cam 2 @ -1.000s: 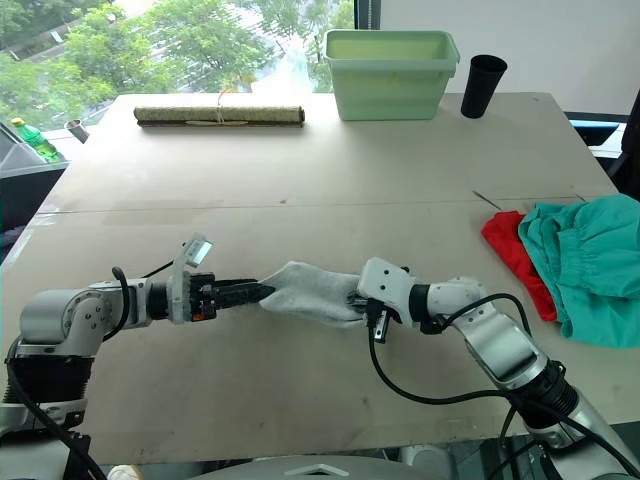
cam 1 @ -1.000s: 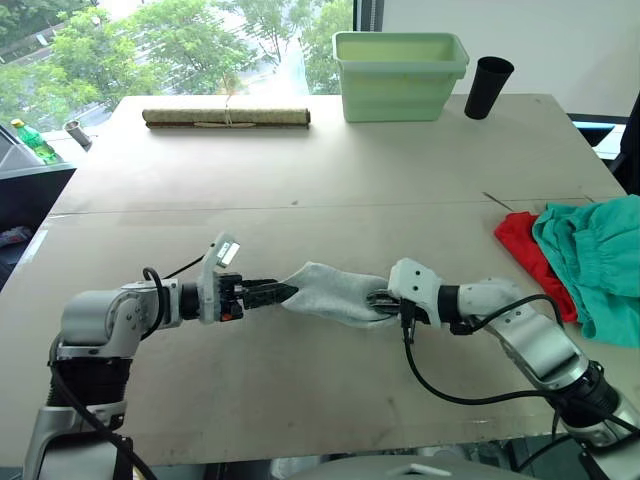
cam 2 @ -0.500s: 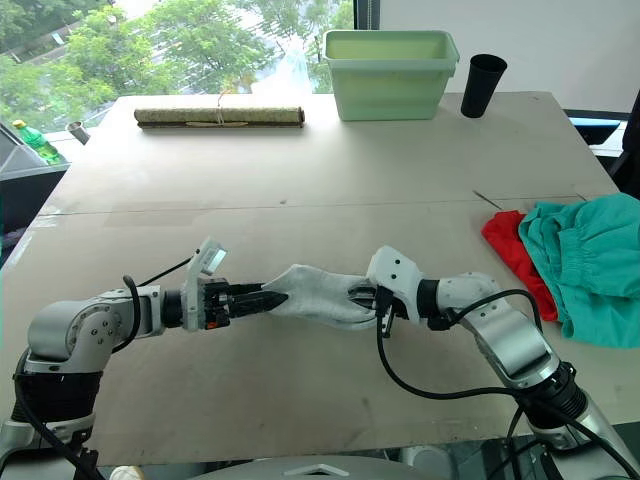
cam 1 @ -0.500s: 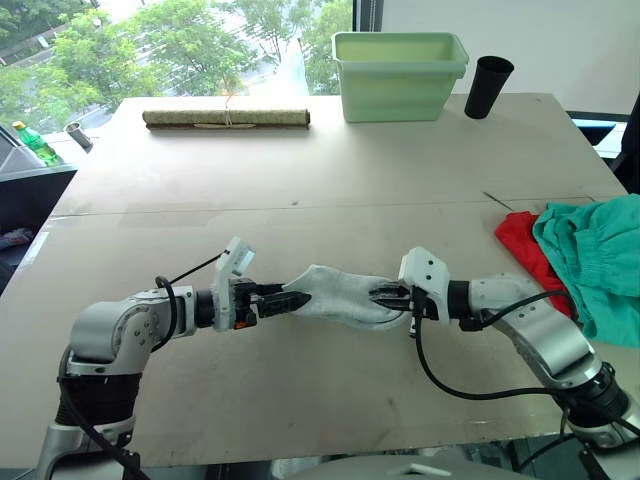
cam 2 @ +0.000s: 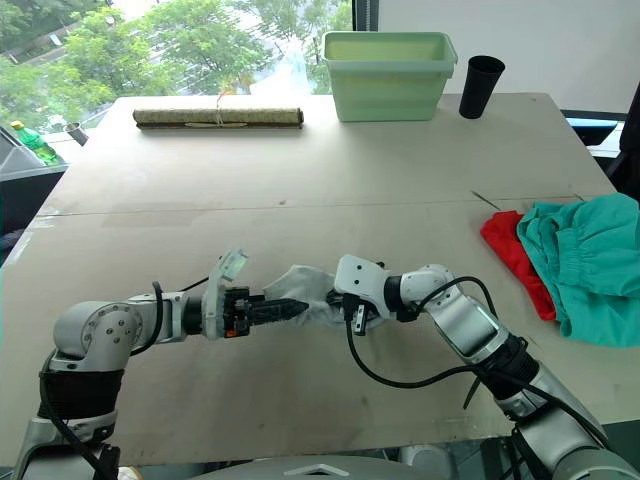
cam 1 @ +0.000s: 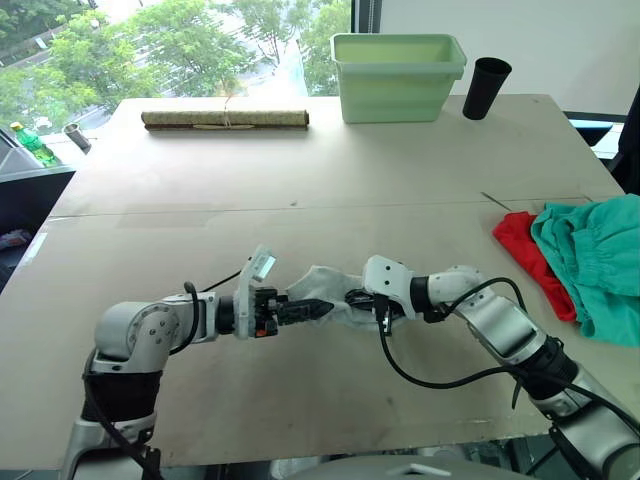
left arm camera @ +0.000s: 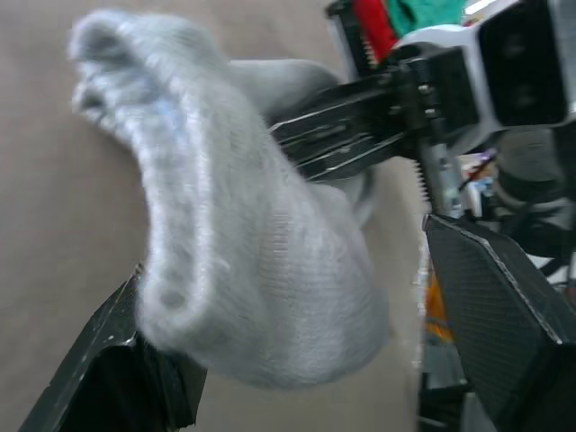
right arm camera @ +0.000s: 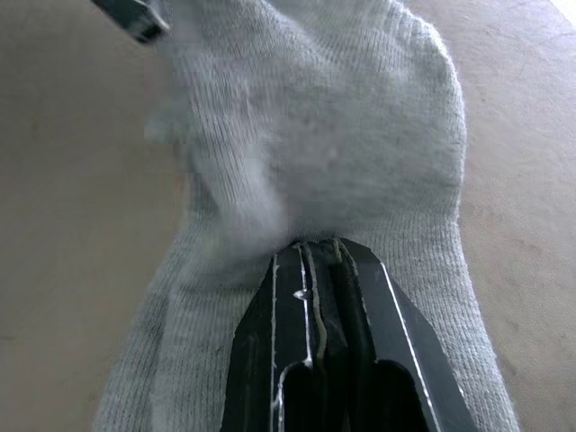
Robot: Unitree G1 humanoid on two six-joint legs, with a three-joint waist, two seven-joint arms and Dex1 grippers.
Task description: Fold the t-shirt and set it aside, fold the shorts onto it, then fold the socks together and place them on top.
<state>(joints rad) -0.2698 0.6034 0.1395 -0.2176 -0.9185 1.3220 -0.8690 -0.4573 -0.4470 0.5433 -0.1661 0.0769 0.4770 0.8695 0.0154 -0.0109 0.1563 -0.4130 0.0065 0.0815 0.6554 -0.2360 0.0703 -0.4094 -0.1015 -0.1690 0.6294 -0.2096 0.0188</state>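
While the socks (cam 1: 330, 293) sit bunched near the front-centre of the table (cam 1: 300, 170), only the right arm pinches them, with the left open at the other end. Right gripper (right arm camera: 317, 270) is clamped tight on the knit, fingers pressed together over a fold. Left gripper (left arm camera: 297, 297) has its fingers spread with a sock end draped between them; it isn't pinching there. Handling call: light, soft, stretchy knit, no stiffness, will sag and slide on itself. Best grabbed at the cuff or toe edge through both layers, not mid-body. T-shirt (cam 1: 520, 248) lies at the far right with the shorts (cam 1: 600, 260) partly over it, well apart from the socks.
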